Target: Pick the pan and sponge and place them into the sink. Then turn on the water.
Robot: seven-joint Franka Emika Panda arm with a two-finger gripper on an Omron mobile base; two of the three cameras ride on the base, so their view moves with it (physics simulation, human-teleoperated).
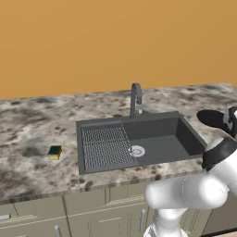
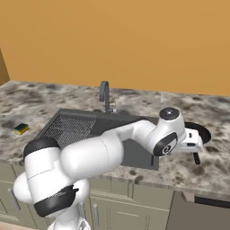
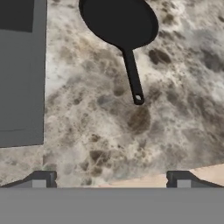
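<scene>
Left base view: the sink [image 1: 185, 134] holds nothing but its drain [image 1: 137, 150]; the sponge [image 1: 54, 152] lies on the counter [image 1: 32, 125] well to its left, the pan [image 1: 214, 118] to its right.

Right base view: the gripper [image 2: 196, 143] hangs over the pan [image 2: 202, 130], right of the sink [image 2: 134, 155].

Hand view: fingers [image 3: 43, 179] spread wide, empty; the pan [image 3: 118, 22] lies ahead, handle pointing back between them, apart.
</scene>
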